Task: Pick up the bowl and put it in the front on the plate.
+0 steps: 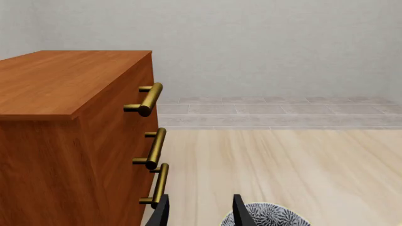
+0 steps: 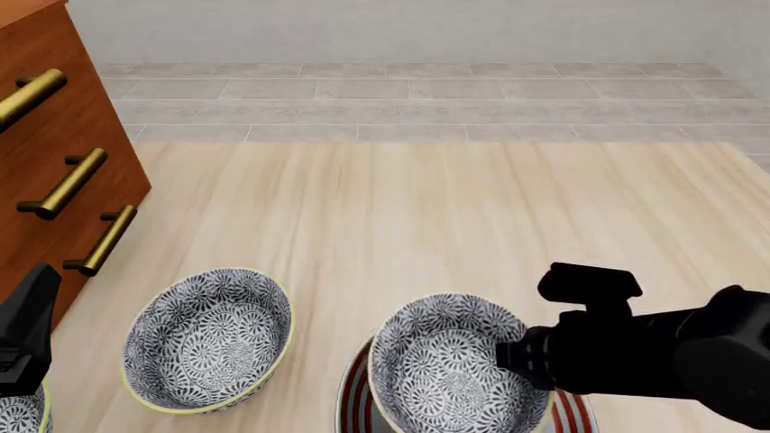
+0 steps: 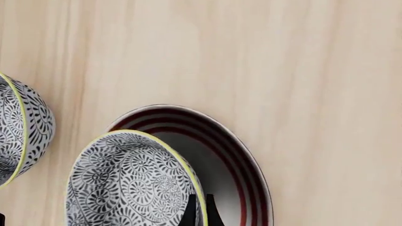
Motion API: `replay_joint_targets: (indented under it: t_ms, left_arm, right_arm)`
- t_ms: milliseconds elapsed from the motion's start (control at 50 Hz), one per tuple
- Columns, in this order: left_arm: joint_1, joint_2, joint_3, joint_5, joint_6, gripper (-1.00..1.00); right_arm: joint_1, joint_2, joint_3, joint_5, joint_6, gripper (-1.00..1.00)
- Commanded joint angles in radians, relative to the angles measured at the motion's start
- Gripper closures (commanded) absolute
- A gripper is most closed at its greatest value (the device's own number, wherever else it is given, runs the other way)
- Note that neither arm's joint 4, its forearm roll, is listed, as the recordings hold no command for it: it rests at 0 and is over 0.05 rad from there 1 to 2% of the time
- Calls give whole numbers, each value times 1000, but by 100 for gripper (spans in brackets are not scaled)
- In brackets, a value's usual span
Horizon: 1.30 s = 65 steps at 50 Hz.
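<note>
One wooden dresser (image 2: pixel 49 171) with three brass handles sits far left on my tabletop (image 2: pixel 409 225), then one red-ringed plate (image 3: pixel 248 174), then three matching bowls: one at center-left (image 2: pixel 207 339), a sliver at bottom left (image 2: pixel 22 413). The bowl (image 2: pixel 448 374) rests on the plate, grey-white floral with a thin yellow rim. My right end effector (image 3: pixel 199 213) pinches its rim, and my left end effector (image 1: pixel 199 211) hangs spread, holding nothing.

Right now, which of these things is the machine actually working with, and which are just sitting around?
In use: the bowl pinched at its rim by the right gripper; the red-ringed plate beneath it.

Sitting around: second bowl, third bowl, wooden drawer cabinet, left gripper.
</note>
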Motion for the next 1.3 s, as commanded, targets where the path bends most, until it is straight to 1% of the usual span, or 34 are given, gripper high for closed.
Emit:
replay_joint_targets:
  t_ms: [20,400,420,720,860,1000,1140,1300]
  left_arm:
    - [0,0,0,0,0,-100]
    - [0,0,0,0,0,-100]
    - [0,0,0,0,0,-100]
    - [0,0,0,0,0,-100]
    - [0,0,0,0,0,-100]
    - [0,0,0,0,0,-100]
    - [0,0,0,0,0,-100]
    - [0,0,0,0,0,-100]
  right_arm:
    - [-13,2,8,-9,-5,100]
    - [-13,11,11,-21,-1,100]
    - [-15,9,8,-17,-4,-100]
    - [-18,-14,0,6,-16,-100]
    - [-20,-36,-16,37,-25,-100]
    - [-38,-55,-40,76,-47,-100]
    - [-62,-63,-81,114,-86,-100]
    - [-68,-86,-123,159,-106,-100]
